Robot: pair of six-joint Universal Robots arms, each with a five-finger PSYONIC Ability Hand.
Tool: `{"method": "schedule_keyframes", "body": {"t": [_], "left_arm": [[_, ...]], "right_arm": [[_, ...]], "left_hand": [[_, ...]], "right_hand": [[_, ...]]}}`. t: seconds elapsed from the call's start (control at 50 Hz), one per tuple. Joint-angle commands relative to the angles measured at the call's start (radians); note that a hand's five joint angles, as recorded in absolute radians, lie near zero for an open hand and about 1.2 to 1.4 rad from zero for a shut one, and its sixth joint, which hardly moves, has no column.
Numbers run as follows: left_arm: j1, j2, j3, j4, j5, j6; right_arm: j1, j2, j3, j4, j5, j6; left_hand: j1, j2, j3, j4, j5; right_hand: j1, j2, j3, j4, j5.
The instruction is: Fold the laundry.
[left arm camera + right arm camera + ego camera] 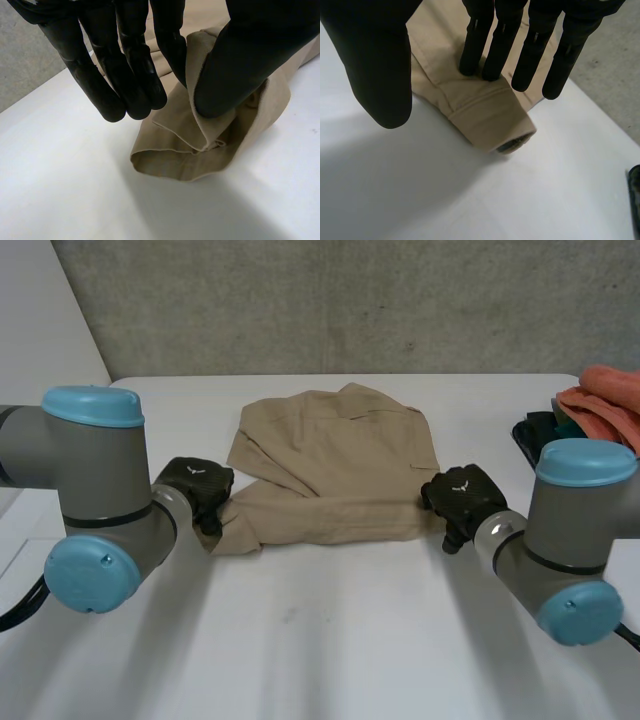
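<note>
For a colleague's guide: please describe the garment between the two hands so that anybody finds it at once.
On the white table, between both arms, lies a tan pair of shorts. Unlike the orange and dark clothes heaped at the right edge, it is spread out.

A white table (330, 640) fills the lower frame; a mottled grey concrete wall (350, 300) runs across the top, a white panel (40, 310) at upper left
</note>
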Motion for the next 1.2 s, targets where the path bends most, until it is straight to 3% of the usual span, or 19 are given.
{"method": "schedule_keyframes", "body": {"t": [0.02,0.3,0.34,0.4,0.56,0.64,0.72,0.88,1.0,1.2], "left_arm": [[0.013,-0.018,0.018,-0.002,0.022,0.001],[0.028,-0.053,0.068,-0.007,0.034,-0.003],[0.031,-0.054,0.071,-0.007,0.037,-0.003],[0.038,-0.054,0.074,-0.007,0.045,-0.005],[0.064,0.014,0.055,-0.033,0.100,-0.026],[0.074,0.128,0.025,-0.076,0.155,-0.052],[0.093,0.302,0.005,-0.148,0.206,-0.074],[0.093,0.443,0.012,-0.266,0.252,-0.066],[0.076,0.383,-0.015,-0.297,0.233,-0.028],[0.091,0.016,0.158,-0.210,0.140,0.046]], "right_arm": [[0.026,0.091,-0.077,-0.044,0.010,-0.003],[0.070,0.227,-0.215,-0.108,0.016,-0.063],[0.069,0.240,-0.229,-0.123,0.016,-0.075],[0.063,0.251,-0.246,-0.162,0.025,-0.100],[0.044,0.160,-0.232,-0.183,0.082,-0.117],[0.000,0.002,-0.220,-0.007,0.033,-0.088],[-0.046,-0.125,-0.296,0.333,-0.083,-0.121],[-0.077,-0.208,-0.482,0.798,-0.094,-0.137],[-0.073,-0.174,-0.495,0.909,-0.096,-0.146],[-0.023,0.023,-0.554,0.817,-0.036,-0.201]], "left_hand": [[0.227,0.202,0.210,0.202,0.238],[0.227,0.202,0.210,0.202,0.238],[0.227,0.202,0.210,0.202,0.238],[0.227,0.202,0.210,0.202,0.238],[0.227,0.202,0.210,0.202,0.238],[0.227,0.202,0.210,0.202,0.238],[0.227,0.202,0.210,0.202,0.238],[0.227,0.202,0.210,0.202,0.238],[0.227,0.202,0.210,0.202,0.238],[0.227,0.202,0.210,0.202,0.238]], "right_hand": [[0.048,0.061,0.058,0.058,0.080],[0.248,0.261,0.257,0.258,0.280],[0.347,0.360,0.356,0.357,0.379],[0.767,0.780,0.776,0.777,0.799],[0.768,0.781,0.777,0.778,0.800],[0.768,0.781,0.777,0.778,0.800],[0.768,0.781,0.777,0.778,0.800],[0.768,0.781,0.777,0.778,0.800],[0.768,0.781,0.777,0.778,0.800],[0.768,0.781,0.777,0.778,0.800]]}}
